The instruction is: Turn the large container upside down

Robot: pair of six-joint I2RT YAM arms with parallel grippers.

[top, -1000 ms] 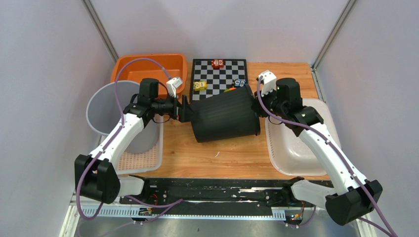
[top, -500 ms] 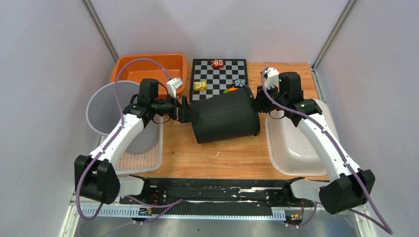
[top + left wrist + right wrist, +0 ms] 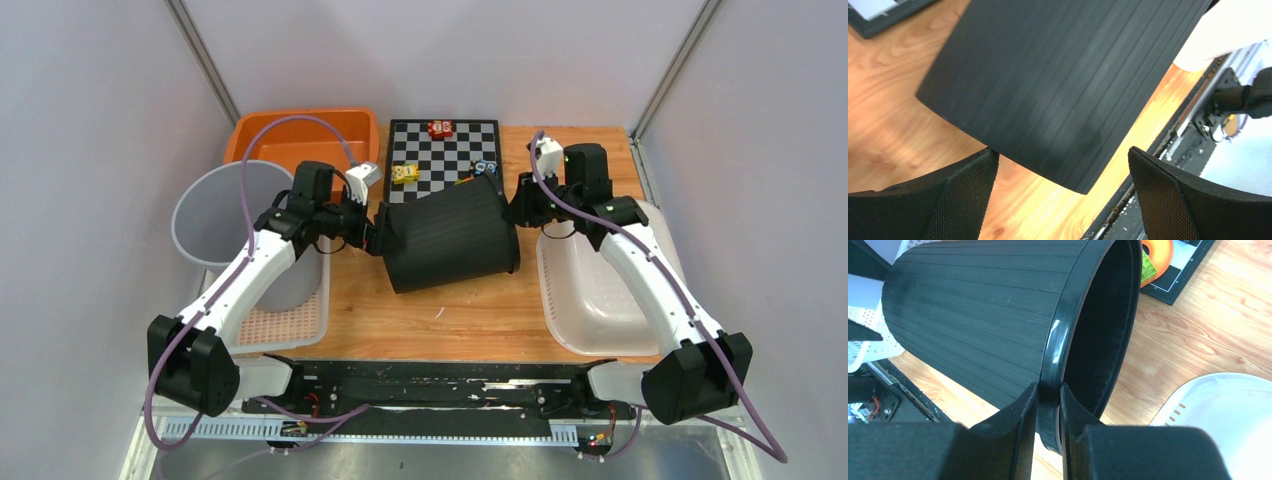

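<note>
**Black ribbed plastic bin (image 3: pixel 450 240) on its side**

Lying on the wooden worktop (image 3: pixel 470 315), mouth toward the right arm. Clamped at the rim by right jaws; faced at the closed end by left jaws, spread wide.

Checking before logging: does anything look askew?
The black bin lies on its side on the table, its rim pinched by the right gripper, the open left gripper by its base. Nothing looks spilled or damaged.

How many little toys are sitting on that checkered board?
4: a red one at the far edge, a yellow one near-left, a blue one near-right, and an orange-green one peeking past the black bin. More may hide behind it.
</note>
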